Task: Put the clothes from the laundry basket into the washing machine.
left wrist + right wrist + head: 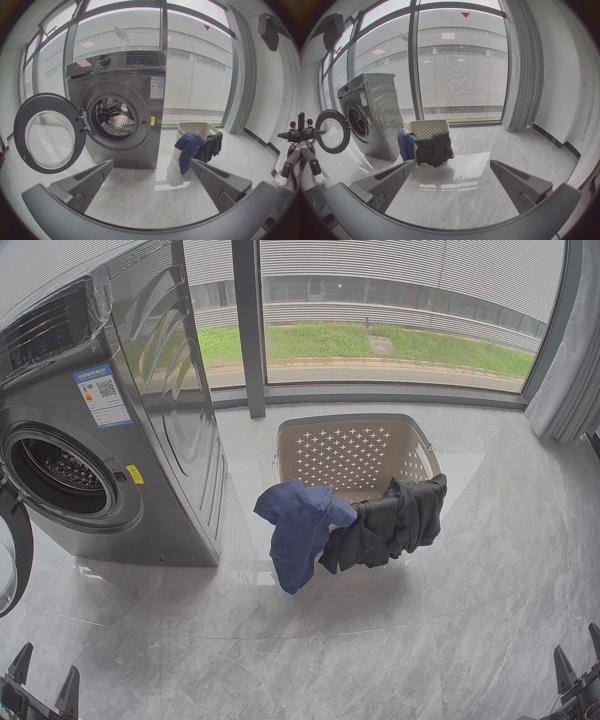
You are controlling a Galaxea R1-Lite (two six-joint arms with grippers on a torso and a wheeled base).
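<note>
A beige laundry basket [356,449] stands on the floor by the window. A blue garment [300,530] and a dark grey garment [390,524] hang over its near rim. The grey washing machine [119,421] stands to its left with its round door [50,132] swung open and the drum [115,117] bare. My left gripper [44,677] is open at the near left, low and far from the basket. My right gripper [578,655] is open at the near right, with nothing between its fingers. Both garments appear in the left wrist view [190,150] and the right wrist view [432,150].
Glossy grey tile floor [375,640] lies between me and the basket. A large window with a dark post [247,327] runs behind. A pale curtain [572,384] hangs at the far right. The open door [12,552] juts out at the left.
</note>
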